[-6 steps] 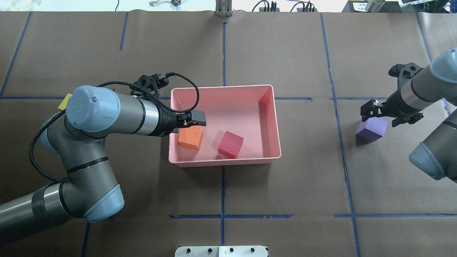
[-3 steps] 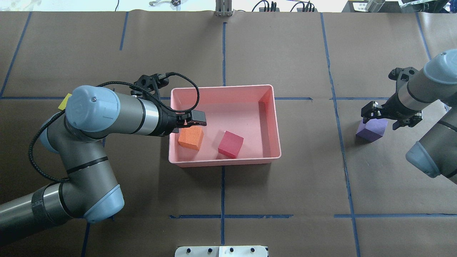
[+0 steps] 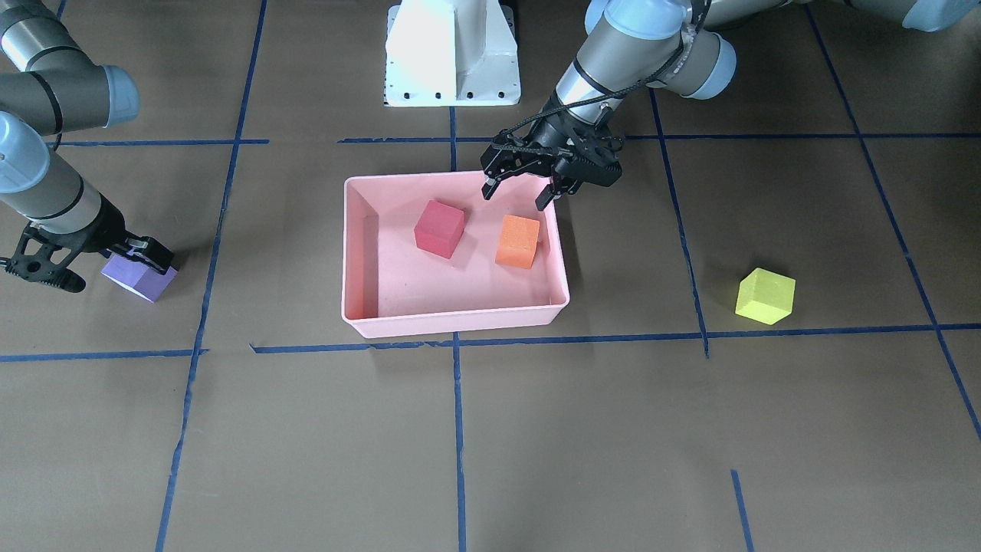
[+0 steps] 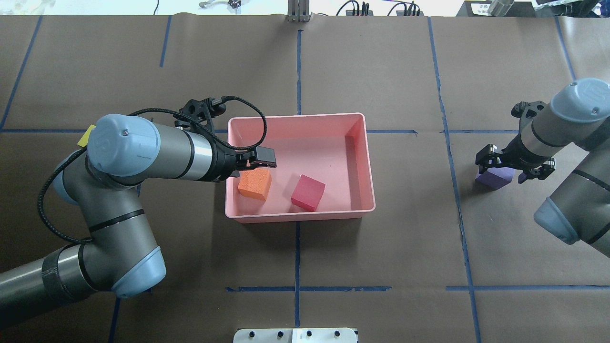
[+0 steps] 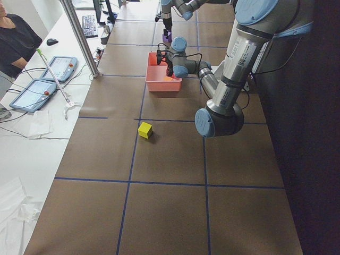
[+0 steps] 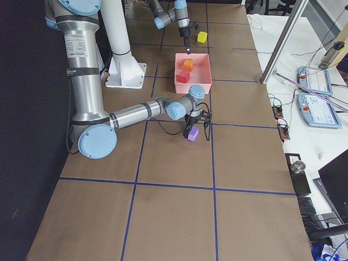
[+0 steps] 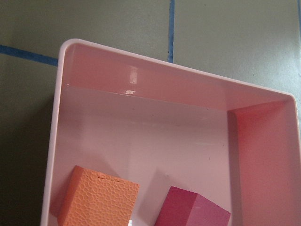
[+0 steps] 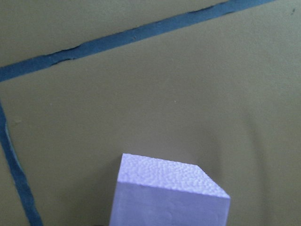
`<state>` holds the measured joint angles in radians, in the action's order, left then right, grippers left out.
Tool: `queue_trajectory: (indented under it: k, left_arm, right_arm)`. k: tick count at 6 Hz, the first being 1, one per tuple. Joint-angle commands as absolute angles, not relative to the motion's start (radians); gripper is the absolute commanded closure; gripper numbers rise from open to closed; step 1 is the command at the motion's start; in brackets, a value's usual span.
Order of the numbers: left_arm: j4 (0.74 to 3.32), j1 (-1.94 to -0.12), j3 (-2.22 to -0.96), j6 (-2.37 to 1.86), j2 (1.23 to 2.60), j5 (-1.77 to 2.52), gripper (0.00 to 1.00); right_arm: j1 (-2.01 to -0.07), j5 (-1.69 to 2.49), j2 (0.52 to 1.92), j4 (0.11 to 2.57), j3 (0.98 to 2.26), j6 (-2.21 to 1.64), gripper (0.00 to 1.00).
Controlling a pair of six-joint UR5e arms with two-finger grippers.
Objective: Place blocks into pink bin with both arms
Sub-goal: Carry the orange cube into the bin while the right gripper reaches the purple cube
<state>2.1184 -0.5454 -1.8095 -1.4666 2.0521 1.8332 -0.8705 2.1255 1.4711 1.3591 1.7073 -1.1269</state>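
The pink bin holds the orange block and the red block; both also show in the left wrist view, the orange block and the red block. My left gripper is open and empty, just above the orange block at the bin's robot-side wall. My right gripper is open and low, its fingers on either side of the purple block, which lies on the table. The yellow-green block lies alone on the table, far out on my left side.
The table is covered in brown paper with blue tape lines. The white pedestal base stands behind the bin. An operator's desk with tablets runs along the far table edge.
My right gripper has come down over the purple block and now hides much of it from above. My left gripper has stayed in place over the orange block.
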Motion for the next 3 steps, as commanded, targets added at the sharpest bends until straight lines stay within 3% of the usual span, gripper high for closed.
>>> queue_trajectory:
  k: [1, 3]
  left_arm:
    - [2.118, -0.546, -1.812, -1.466, 2.051, 1.832, 0.01]
    - [2.118, -0.545, -1.812, -1.467, 2.049, 1.800, 0.01]
  right_arm:
    - [-0.867, 2.120, 1.444, 1.359, 1.680, -1.127, 0.24]
    - [-0.867, 2.065, 1.405, 1.358, 1.663, -1.193, 0.54]
